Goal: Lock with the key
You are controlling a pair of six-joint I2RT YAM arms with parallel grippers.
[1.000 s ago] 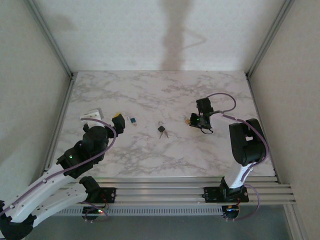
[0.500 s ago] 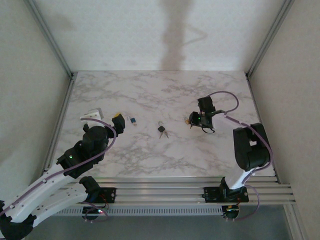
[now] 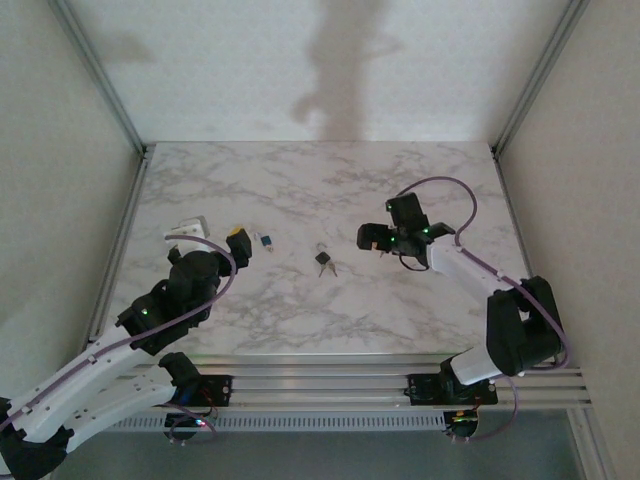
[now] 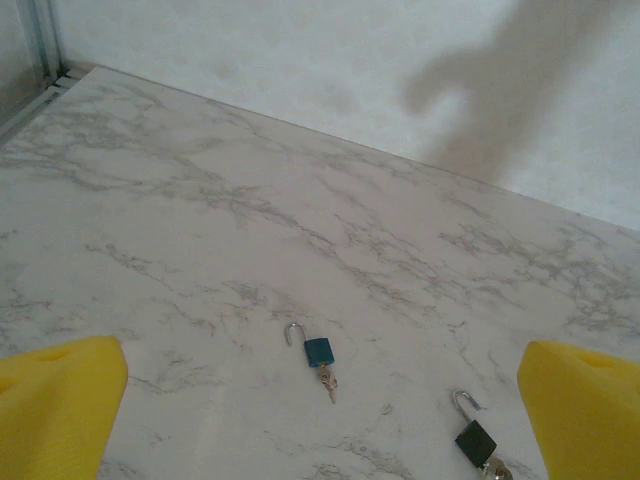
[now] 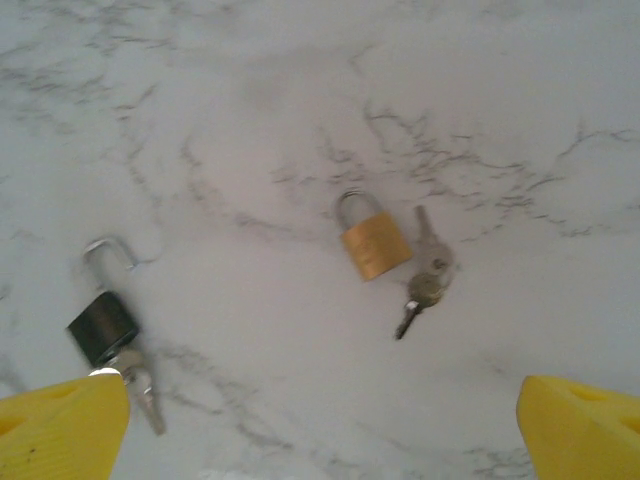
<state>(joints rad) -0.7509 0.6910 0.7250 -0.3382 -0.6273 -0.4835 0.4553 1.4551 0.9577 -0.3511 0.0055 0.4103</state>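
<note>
Marble table [image 3: 300,190] under both arms. On the left, my left gripper [image 4: 322,415] hovers with its yellow fingers [image 4: 60,410] spread wide, gripping nothing. Just ahead of it lies the blue padlock [image 4: 319,351], shackle up, with a small key [image 4: 328,384] at its base. Right of that, near the table's middle, I see the black padlock [image 5: 101,327] with its shackle swung open. The key [image 5: 143,395] sticks out of its bottom, touching the body and pointing toward the near side. Further right lies the brass padlock [image 5: 374,247], shackle closed, with two loose keys [image 5: 427,280] just beside it on the right. My right gripper [image 5: 320,425] hangs above these two locks, fingers [image 5: 585,425] wide apart and empty, touching neither.
</note>
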